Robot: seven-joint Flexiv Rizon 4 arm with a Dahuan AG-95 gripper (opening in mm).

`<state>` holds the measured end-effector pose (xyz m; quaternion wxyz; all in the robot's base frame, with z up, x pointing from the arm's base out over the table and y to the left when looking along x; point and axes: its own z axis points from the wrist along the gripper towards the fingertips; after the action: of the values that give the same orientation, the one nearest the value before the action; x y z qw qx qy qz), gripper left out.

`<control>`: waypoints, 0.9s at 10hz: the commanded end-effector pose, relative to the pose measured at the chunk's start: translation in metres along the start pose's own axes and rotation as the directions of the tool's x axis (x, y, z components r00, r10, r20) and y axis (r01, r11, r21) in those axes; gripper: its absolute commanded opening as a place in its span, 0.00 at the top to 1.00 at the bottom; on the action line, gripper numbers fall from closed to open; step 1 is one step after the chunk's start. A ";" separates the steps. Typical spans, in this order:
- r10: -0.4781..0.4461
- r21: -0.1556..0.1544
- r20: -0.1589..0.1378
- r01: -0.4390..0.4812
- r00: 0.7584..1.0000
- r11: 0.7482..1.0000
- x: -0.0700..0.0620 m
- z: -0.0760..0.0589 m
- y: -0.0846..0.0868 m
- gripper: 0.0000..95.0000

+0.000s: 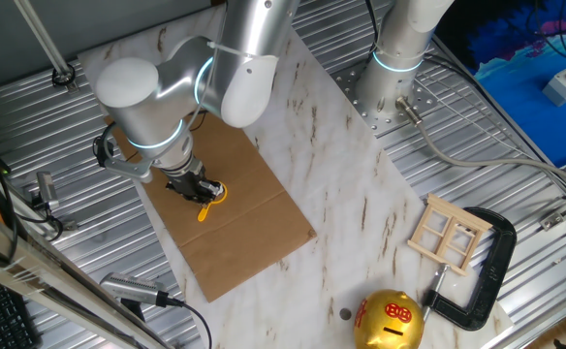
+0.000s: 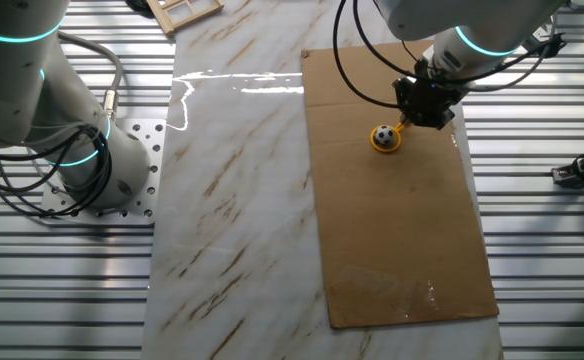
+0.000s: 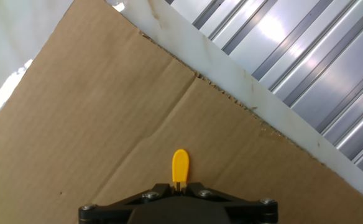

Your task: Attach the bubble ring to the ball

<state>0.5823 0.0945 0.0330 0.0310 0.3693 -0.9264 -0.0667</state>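
The bubble ring [image 2: 386, 145] is a yellow-orange hoop lying on the brown cardboard sheet [image 2: 402, 230], and it sits around the small black-and-white ball [image 2: 383, 134]. Its handle runs up to my gripper [image 2: 410, 120], which is low over the cardboard and shut on the handle. In the hand view only the handle's rounded end [image 3: 180, 165] sticks out past the closed fingertips of the gripper [image 3: 180, 184]; the hoop and ball are hidden there. In the first fixed view the ring [image 1: 208, 202] shows under the gripper [image 1: 202, 192], and the ball is hidden.
The cardboard lies on a marble board [image 2: 232, 180]. A shiny gold piggy bank [image 1: 388, 322], a small wooden frame [image 1: 448, 233] and a black C-clamp [image 1: 482, 276] stand at the far end. A second arm's base [image 2: 102, 170] stands beside the board. Ribbed metal [image 3: 306, 68] borders the cardboard.
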 end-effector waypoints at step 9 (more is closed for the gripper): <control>-0.002 0.001 0.000 0.002 1.000 1.000 0.000 0.000 0.000 1.00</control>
<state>0.5818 0.0944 0.0329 0.0303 0.3696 -0.9263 -0.0661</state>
